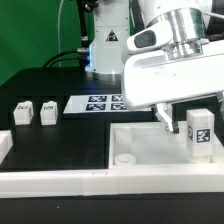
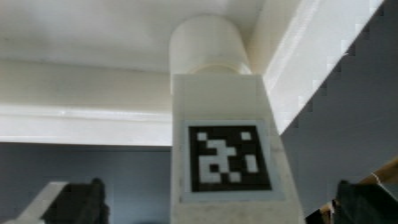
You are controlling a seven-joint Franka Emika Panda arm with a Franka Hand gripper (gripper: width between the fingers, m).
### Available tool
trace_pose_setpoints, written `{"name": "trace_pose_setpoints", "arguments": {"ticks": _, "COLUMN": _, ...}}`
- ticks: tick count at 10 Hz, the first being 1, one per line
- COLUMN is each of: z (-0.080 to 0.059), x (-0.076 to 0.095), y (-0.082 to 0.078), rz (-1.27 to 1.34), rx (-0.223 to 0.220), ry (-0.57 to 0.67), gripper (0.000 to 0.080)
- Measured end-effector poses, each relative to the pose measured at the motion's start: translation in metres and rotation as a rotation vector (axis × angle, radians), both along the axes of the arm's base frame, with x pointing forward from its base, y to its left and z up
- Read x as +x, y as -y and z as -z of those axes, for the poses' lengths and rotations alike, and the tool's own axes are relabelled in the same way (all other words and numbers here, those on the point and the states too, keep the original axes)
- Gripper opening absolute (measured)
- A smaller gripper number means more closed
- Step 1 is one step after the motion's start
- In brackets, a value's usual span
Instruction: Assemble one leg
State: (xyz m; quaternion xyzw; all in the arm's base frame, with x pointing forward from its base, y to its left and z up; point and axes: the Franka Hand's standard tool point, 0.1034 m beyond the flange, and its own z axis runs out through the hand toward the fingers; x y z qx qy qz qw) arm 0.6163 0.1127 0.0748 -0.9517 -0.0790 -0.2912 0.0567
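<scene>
A leg (image 1: pixel 200 133), a white block with a black-and-white tag on its face, stands upright at the exterior view's right, on the large white tray (image 1: pixel 60 176). My gripper (image 1: pixel 183 124) hangs just above and around it, open. In the wrist view the same leg (image 2: pixel 221 120) fills the middle, its rounded peg end pointing toward the white tray wall (image 2: pixel 71 95). My gripper (image 2: pixel 217 205) straddles it, and a dark finger (image 2: pixel 71 203) stands well off each side, touching nothing. Two more legs (image 1: pixel 22 113) (image 1: pixel 48 112) lie on the black table at the exterior view's left.
The marker board (image 1: pixel 100 102) lies flat on the table behind the tray. A round socket (image 1: pixel 124 158) shows in the tray's near corner. The robot's base and cables stand at the back.
</scene>
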Motion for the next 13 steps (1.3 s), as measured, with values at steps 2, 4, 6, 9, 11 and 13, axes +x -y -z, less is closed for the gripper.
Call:
{"name": "trace_pose_setpoints", "arguments": {"ticks": 2, "z": 0.0, "x": 0.0, "y": 0.0, "rz": 0.0, "rx": 0.0, "ry": 0.0, "gripper": 0.0649}}
{"name": "trace_pose_setpoints", "arguments": {"ticks": 4, "z": 0.0, "x": 0.0, "y": 0.001, "rz": -0.001, "rx": 0.0, "ry": -0.015, "gripper": 0.0649}}
{"name": "trace_pose_setpoints", "arguments": {"ticks": 6, "z": -0.015, "x": 0.002, "y": 0.004, "rz": -0.012, "rx": -0.006, "ry": -0.082, "gripper": 0.0649}}
{"name": "trace_pose_setpoints", "arguments": {"ticks": 9, "z": -0.019, "x": 0.005, "y": 0.008, "rz": -0.024, "rx": -0.002, "ry": -0.25, "gripper": 0.0649}}
{"name": "trace_pose_setpoints", "arguments": {"ticks": 11, "z": -0.021, "x": 0.008, "y": 0.001, "rz": -0.026, "rx": 0.015, "ry": -0.424, "gripper": 0.0649}}
{"name": "trace_pose_setpoints", "arguments": {"ticks": 13, "z": -0.025, "x": 0.008, "y": -0.004, "rz": -0.048, "rx": 0.023, "ry": -0.604, "gripper": 0.0649}}
